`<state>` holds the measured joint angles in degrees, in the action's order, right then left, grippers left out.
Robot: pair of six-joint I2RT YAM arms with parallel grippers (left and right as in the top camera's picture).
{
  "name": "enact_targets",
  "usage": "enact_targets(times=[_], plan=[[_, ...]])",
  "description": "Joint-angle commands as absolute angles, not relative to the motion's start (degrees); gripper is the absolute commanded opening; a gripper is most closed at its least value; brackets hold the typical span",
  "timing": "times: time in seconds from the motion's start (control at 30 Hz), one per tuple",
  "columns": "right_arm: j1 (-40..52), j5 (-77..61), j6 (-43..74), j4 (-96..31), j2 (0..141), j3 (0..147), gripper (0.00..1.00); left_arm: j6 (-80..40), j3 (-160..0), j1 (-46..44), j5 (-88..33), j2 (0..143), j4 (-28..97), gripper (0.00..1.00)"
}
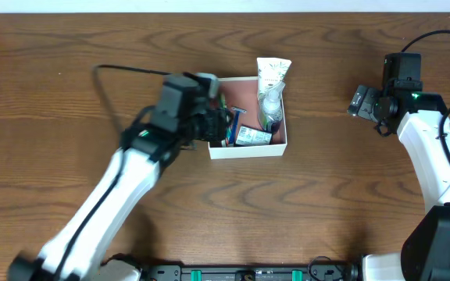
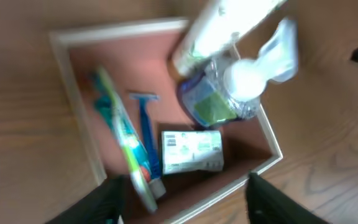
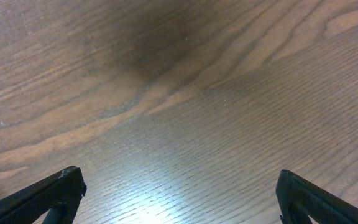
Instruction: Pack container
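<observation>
The container [image 1: 248, 151] is a shallow white-walled box with a reddish-brown floor, at the table's middle. Inside it lie a green toothbrush [image 2: 122, 134], a blue razor [image 2: 146, 130], a small green-and-white carton [image 2: 191, 151] and a clear pump bottle [image 2: 241, 81]. A white tube [image 1: 273, 72] leans over the far rim. My left gripper [image 1: 223, 125] hovers over the box's left side, jaws open. In the left wrist view the toothbrush lies loose in the box, well below the gripper's [image 2: 185, 202] dark fingers [image 2: 104, 199]. My right gripper [image 1: 358, 101] is open over bare wood at the far right.
The table is dark wood. A black cable [image 1: 123, 70] runs behind the left arm. In the right wrist view only wood grain shows between the spread jaws of the right gripper [image 3: 179, 193].
</observation>
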<state>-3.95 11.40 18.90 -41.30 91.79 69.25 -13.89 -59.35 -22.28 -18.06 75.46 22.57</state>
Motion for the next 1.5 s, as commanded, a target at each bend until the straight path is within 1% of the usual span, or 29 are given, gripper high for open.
enact_targets(times=[0.0, 0.07, 0.1, 0.13, 0.23, 0.33, 0.4, 0.63, 0.8, 0.9, 1.17, 1.3, 1.4, 1.47], plan=[[-4.34, 11.75, 19.7, -41.39, 91.68, 69.52, 0.99, -13.76, -60.25, -20.67, -11.92, 66.67, 25.85, 0.78], [-4.34, 11.75, 19.7, -41.39, 91.68, 69.52, 0.99, -13.76, -60.25, -20.29, -9.21, 62.02, 28.38, 0.91], [-4.34, 11.75, 19.7, -41.39, 91.68, 69.52, 0.99, -13.74, -60.25, -20.27, -7.7, 59.05, 30.09, 0.95], [-4.34, 11.75, 19.7, -41.39, 91.68, 69.52, 0.99, -13.74, -60.25, -20.27, -6.17, 56.62, 31.46, 0.96], [-4.34, 11.75, 19.7, -41.39, 91.68, 69.52, 0.99, -12.58, -60.25, -20.27, -0.78, 50.74, 35.03, 0.96], [-4.34, 11.75, 19.7, -41.39, 91.68, 69.52, 0.99, -8.19, -60.25, -20.27, 10.11, 43.99, 39.05, 0.98], [-4.34, 11.75, 19.7, -41.39, 91.68, 69.52, 0.99, -8.14, -60.25, -20.27, 13.23, 39.59, 42.78, 0.98], [-4.34, 11.75, 19.7, -41.39, 91.68, 69.52, 0.99, -8.14, -60.25, -20.27, 13.32, 28.64, 55.99, 0.98], [-4.34, 11.75, 19.7, -41.39, 91.68, 69.52, 0.99, -8.12, -60.25, -20.27, 13.37, 26.17, 65.36, 0.98], [-4.34, 11.75, 19.7, -41.39, 91.68, 69.52, 0.99, -8.19, -60.2, -20.27, 13.28, 26.11, 68.86, 0.98], [-4.34, 11.75, 19.7, -41.39, 91.68, 69.52, 0.99, -8.16, -60.01, -20.27, 13.37, 26.11, 69.71, 0.98], [-4.34, 11.75, 19.7, -41.41, 91.68, 69.52, 0.99, -8.16, -58.28, -20.25, 13.3, 25.87, 64.42, 0.98], [-4.34, 11.75, 19.7, -41.39, 91.68, 69.52, 0.99, -8.14, -55.66, -16.67, 11.16, 25.74, 59.72, 0.98], [-4.34, 11.75, 19.7, -41.39, 91.68, 69.52, 0.99, -8.12, -52.53, -12.67, 8.45, 25.15, 55.64, 0.98]])
